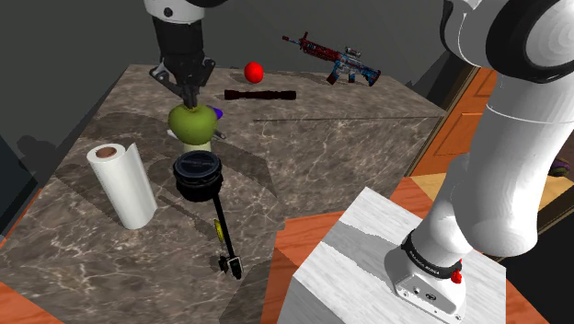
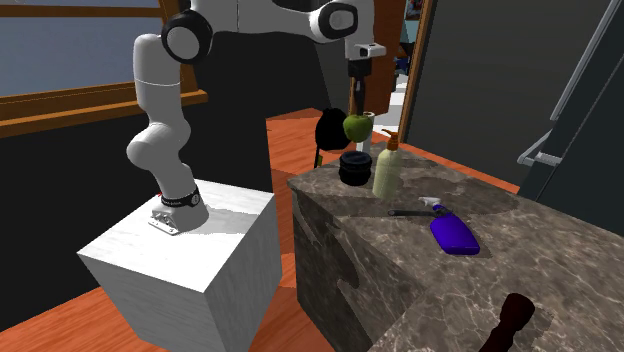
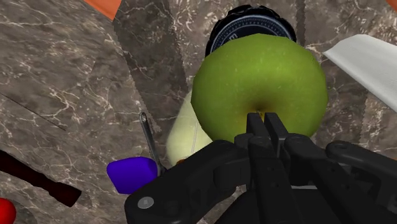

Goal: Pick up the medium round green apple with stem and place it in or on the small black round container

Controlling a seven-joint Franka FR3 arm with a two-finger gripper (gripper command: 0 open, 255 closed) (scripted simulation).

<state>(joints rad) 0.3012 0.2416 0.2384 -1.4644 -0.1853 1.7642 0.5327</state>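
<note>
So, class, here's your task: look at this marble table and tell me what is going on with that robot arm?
The arm's black gripper is shut on the green apple, pinching it at the top and holding it clear of the marble table. The apple hangs close above the small black round container, but is not yet in it.

Marble table (image 1: 350, 138) with paper towel roll (image 1: 121, 184), red ball (image 1: 254, 70), toy rifle (image 1: 333, 58), dark rod (image 1: 260, 94), purple bottle (image 2: 454, 235).
</note>
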